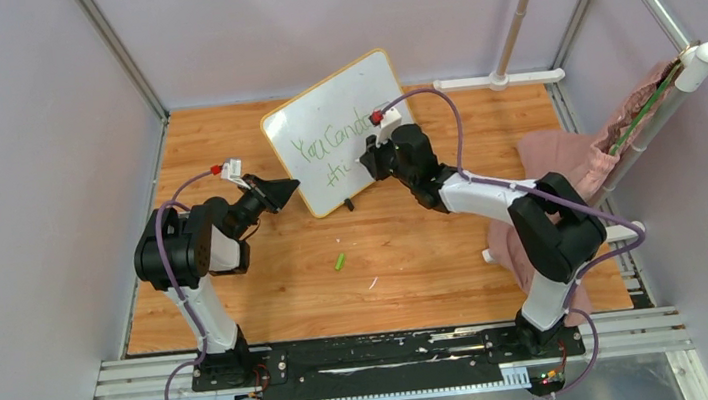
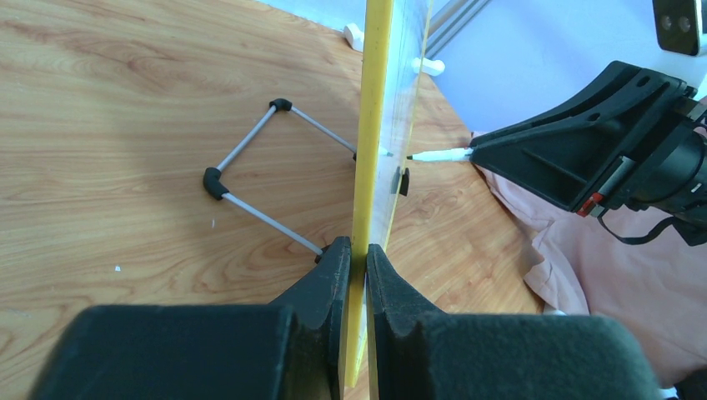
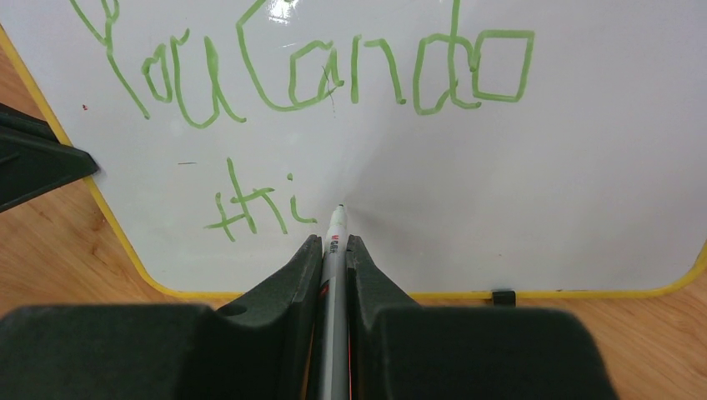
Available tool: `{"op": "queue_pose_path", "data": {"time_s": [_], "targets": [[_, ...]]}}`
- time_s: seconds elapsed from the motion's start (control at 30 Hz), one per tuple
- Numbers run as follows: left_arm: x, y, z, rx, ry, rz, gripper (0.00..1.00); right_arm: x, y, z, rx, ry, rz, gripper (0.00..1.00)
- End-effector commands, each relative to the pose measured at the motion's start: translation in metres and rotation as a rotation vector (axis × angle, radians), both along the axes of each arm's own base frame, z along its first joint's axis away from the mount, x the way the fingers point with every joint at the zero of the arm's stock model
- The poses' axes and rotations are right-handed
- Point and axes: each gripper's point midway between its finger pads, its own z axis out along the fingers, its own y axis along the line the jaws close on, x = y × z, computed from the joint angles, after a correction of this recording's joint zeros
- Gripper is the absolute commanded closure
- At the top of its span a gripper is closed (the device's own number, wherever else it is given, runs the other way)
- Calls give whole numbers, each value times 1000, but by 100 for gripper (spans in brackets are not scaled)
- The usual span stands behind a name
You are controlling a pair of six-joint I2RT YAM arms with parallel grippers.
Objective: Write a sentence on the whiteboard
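Note:
The whiteboard [image 1: 341, 121] stands tilted on the wooden floor, white with a yellow rim. Its green sentence [image 3: 317, 75] reads "You Can do" on the top line and "thi" [image 3: 250, 208] below. My left gripper [image 1: 288, 189] is shut on the board's left edge [image 2: 367, 167], seen edge-on in the left wrist view. My right gripper [image 3: 333, 246] is shut on a grey-white marker [image 3: 335, 233]. The marker's tip is held a little off the board just right of "thi". The marker tip also shows in the left wrist view [image 2: 438, 155].
A green marker cap [image 1: 339, 260] lies on the wood in front of the board. Pink cloth [image 1: 568, 166] is heaped at the right beside a white pole stand [image 1: 507, 72]. The board's wire stand [image 2: 250, 179] rests behind it.

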Motion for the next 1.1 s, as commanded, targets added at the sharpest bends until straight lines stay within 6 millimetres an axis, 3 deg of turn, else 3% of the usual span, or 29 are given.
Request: {"op": "queue_pose_path", "data": {"time_s": [0.0, 0.27, 1.07], "targets": [[1, -6, -3, 11, -15, -15, 100, 14, -5, 11, -1, -33, -33, 100], [1, -6, -4, 11, -13, -16, 100, 16, -4, 20, 17, -56, -38, 100], [1, -6, -4, 10, -13, -14, 100, 22, 4, 14, 10, -41, -22, 100]]}}
